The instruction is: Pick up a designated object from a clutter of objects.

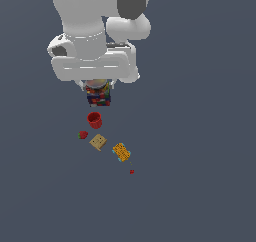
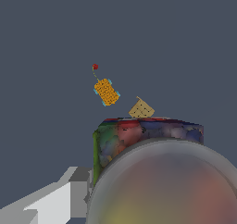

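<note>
A plain dark blue-grey worktop (image 1: 200, 136) fills both views, with nothing else behind it. In the exterior view the clutter runs in a loose diagonal from centre toward lower right, and going left to right it starts with the strawberry (image 1: 83, 134), the leftmost item, just below the middle of the frame. Next comes the red cup (image 1: 94, 119), upright and open-mouthed, slightly above and right of the strawberry. Directly above the cup, tucked under the arm's white hand, is the square-bodied jar with a round lid, its blue, red and multicoloured body showing below the gripper (image 1: 97, 86). Further right lie the tan box (image 1: 98, 142), tilted on a corner, then the orange-yellow block (image 1: 121, 152), and last the tiny red piece (image 1: 132, 171), lower right of centre.

The jar is apart from the rest, already up between the fingers and above the worktop, so there is no need to come down on it.

In the wrist view the jar (image 2: 148, 140) fills the lower half, very close to the camera, with a pale finger (image 2: 55, 200) beside its wall at lower left. The jaws straddle the jar and hold it up; the far side is hidden.
</note>
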Tool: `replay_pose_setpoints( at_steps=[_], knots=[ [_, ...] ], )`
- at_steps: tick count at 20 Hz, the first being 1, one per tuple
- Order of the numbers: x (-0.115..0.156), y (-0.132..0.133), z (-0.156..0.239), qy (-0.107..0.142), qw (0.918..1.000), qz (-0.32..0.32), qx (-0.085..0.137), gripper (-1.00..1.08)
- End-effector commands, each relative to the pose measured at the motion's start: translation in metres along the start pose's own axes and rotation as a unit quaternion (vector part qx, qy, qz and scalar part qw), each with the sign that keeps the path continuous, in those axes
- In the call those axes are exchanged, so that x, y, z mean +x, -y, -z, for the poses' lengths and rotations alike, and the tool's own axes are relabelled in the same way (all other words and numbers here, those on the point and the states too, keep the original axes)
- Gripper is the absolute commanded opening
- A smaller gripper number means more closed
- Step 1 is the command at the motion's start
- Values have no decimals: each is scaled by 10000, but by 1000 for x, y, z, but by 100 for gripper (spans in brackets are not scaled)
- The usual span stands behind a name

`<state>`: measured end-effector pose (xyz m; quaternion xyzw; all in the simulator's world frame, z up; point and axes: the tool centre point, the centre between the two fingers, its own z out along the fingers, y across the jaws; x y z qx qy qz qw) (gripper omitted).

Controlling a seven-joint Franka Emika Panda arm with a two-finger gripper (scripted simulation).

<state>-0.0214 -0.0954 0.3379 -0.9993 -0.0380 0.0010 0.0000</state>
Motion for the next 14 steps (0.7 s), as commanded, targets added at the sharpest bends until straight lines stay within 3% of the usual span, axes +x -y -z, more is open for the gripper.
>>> replay_pose_setpoints(
  at_steps=[1, 14],
  knots=[
    [3, -2, 19, -10, 10000, 1, -2, -100],
    [12, -6, 54, -10, 10000, 3, -1, -100]
  ],
)
